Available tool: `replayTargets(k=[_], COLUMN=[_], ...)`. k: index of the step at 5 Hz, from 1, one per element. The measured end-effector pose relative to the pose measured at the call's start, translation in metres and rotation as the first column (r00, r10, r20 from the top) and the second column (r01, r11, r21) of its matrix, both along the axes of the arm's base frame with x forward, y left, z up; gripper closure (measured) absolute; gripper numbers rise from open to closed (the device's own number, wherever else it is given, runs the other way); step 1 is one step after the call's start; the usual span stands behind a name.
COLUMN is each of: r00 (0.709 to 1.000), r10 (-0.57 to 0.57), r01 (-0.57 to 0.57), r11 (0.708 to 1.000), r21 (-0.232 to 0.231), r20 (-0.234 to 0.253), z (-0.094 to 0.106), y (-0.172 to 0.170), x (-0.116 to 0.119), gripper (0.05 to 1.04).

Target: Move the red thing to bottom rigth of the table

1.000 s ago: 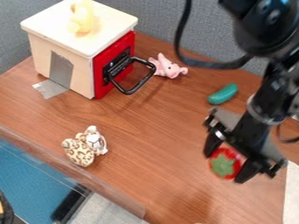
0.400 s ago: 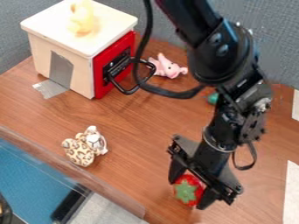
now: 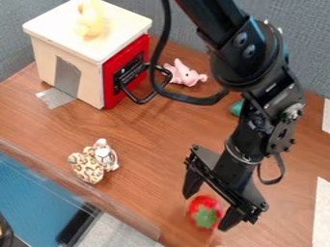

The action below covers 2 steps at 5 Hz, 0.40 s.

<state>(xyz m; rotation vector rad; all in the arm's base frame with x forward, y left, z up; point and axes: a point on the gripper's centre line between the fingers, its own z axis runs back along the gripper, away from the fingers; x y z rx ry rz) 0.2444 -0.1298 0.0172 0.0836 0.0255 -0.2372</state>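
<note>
A black gripper [image 3: 206,212] hangs over the lower part of a wood-grain table [image 3: 151,149], right of centre in the camera view, its two fingers apart on either side of a red toy [image 3: 197,204] with a green, leaf-shaped top. The toy sits low on the table, between and just below the fingertips, with a sliver of table visible between it and the upper-left finger. At the upper left stands a pale box [image 3: 90,75] with a white top and a red front [image 3: 126,72]; the front lies flush against the box, and what may be inside is hidden from view. A black handle [image 3: 152,96] juts from that front over the table, and a dark grey panel [image 3: 67,77] covers an arched opening in the side wall, with a silver strip [image 3: 55,97] running from its foot onto the table. A yellow toy [image 3: 91,20] rests on top of the box rather than in it. Near the box, just beyond the handle, lies a pink plush animal [image 3: 184,75]. A teal object [image 3: 236,107], partly hidden behind the arm, lies farther right. A leopard-spotted plush [image 3: 88,166] lies near the table's left-hand edge, well apart from the red toy. Beyond that edge, at the lower left, are a blue surface [image 3: 35,190] and a black rectangular object [image 3: 78,224]. A grey fabric partition [image 3: 184,29] rises behind the table.
</note>
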Motion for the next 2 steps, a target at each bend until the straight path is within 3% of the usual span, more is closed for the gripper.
replayTargets(k=[2], r00=[0.996], r10=[0.029], r01=[-0.025], r11=[0.999], r21=[-0.046], r20=[0.082], z=[0.042], y=[-0.007], x=[0.013], gripper=[0.085])
